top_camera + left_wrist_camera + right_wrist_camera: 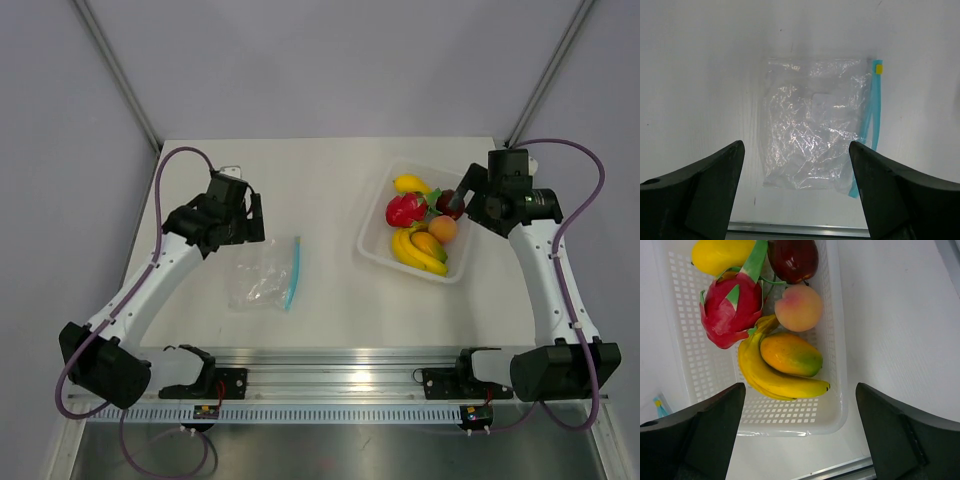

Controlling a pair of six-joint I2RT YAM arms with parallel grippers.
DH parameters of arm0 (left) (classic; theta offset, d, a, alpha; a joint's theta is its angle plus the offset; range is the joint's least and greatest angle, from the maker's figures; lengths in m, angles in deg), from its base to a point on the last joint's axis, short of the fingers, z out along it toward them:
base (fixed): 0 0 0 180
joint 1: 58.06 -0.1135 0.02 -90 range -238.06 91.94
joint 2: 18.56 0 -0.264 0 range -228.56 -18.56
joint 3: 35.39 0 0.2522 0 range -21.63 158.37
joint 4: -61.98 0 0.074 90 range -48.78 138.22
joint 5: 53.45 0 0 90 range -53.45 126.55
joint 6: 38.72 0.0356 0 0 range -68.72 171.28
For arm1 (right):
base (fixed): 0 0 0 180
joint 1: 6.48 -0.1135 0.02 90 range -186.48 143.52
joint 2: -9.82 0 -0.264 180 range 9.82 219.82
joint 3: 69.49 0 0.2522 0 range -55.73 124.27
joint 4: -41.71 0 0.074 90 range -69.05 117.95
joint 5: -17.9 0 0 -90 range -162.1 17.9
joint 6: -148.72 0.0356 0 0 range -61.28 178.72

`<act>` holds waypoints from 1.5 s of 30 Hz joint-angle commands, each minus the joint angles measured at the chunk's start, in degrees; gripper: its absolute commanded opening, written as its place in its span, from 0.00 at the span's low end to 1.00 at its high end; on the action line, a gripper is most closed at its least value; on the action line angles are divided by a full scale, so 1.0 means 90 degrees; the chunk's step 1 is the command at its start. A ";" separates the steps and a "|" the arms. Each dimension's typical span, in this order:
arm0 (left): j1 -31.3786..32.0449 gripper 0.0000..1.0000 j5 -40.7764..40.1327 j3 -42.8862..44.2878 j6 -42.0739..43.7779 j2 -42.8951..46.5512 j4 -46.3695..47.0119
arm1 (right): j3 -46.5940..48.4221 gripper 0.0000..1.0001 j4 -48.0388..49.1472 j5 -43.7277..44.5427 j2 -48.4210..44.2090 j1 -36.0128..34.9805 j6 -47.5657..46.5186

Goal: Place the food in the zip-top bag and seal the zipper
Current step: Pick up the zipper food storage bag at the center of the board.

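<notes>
A: Left claw (pixel 796 150), status?

B: Spread wide, empty. Poised over bag (pixel 810 125), flat on table (pixel 330 180), well apart from tray (pixel 836 365). Zipper (pixel 870 120) on edge facing tray, yellow tab at one end. Mouth open or sealed: cannot tell.

A: Right claw (pixel 800 390)?

B: Likewise fully spread, gripping nothing. Hovering above tray holding banana (pixel 775 382), peach (pixel 799 307), lemon (pixel 722 255), plus mango (pixel 790 355) and dragon fruit (pixel 730 310).

A: Step in hand?

B: Probably taking hold of bag; no food in bag yet. Next: lower left claw onto bag's zipper edge, close; then right claw onto one fruit, close, lift, carry across to bag. Peach: unobstructed, against tray wall. Use left claw to pin or open bag mouth; thin film, likely slippery.

A: Surface, room?

B: White matte table, plain grey walls (pixel 320 60), metal rail (pixel 330 365) along near edge.
</notes>
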 commanded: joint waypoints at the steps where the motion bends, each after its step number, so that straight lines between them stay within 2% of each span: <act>1: 0.0016 0.88 -0.0526 0.0262 0.0241 -0.0060 0.0135 | -0.0011 0.99 0.0279 -0.0041 0.0041 0.0000 0.0161; 2: 0.0035 0.87 -0.0594 0.0223 0.0251 -0.0060 0.0193 | -0.0001 0.99 0.0279 -0.0119 0.0080 0.0000 0.0151; 3: 0.0054 0.68 -0.0682 0.0194 0.0241 0.0037 0.0271 | -0.0011 0.99 0.0308 -0.0119 0.0080 0.0000 0.0151; 5: 0.0093 0.60 -0.0935 0.0067 0.0134 0.0174 0.0477 | -0.0001 1.00 0.0318 -0.0158 0.0129 0.0000 0.0190; 6: 0.0094 0.60 -0.0917 0.0066 0.0134 0.0203 0.0535 | -0.0020 0.99 0.0318 -0.0168 0.0158 0.0000 0.0229; 9: 0.0103 0.68 -0.0741 0.0406 0.0134 -0.0030 0.0273 | -0.0031 1.00 0.0318 -0.0256 0.0266 0.0000 0.0317; 12: 0.0317 0.68 -0.0780 0.0603 0.0036 -0.0401 -0.0137 | -0.0011 0.99 0.0357 -0.0392 0.0392 0.0000 0.0375; 14: 0.0677 0.65 -0.0770 0.0497 0.0075 -0.0528 -0.0021 | 0.0067 1.00 0.0357 -0.0451 0.0470 -0.0010 0.0395; 19: 0.1226 0.64 -0.0878 0.0408 -0.0178 -0.0968 0.0038 | 0.0223 1.00 0.0386 -0.0500 0.0539 -0.0097 0.0415; 24: 0.2093 0.71 -0.1122 0.0701 -0.0490 -0.1582 -0.0079 | 0.0350 1.00 0.0357 -0.0549 0.0715 -0.0137 0.0395; 28: 0.2554 0.74 -0.1404 0.0896 -0.0735 -0.2431 -0.0187 | 0.0457 1.00 0.0308 -0.0481 0.0832 -0.0205 0.0434; 32: 0.2789 0.66 -0.1990 0.1003 -0.0824 -0.3067 -0.0294 | 0.0536 1.00 0.0211 -0.0364 0.0881 -0.0234 0.0425; 45: 0.3004 0.57 -0.2303 0.1248 -0.0687 -0.4024 -0.0529 | 0.0497 0.99 0.0240 -0.0354 0.0910 -0.0225 0.0307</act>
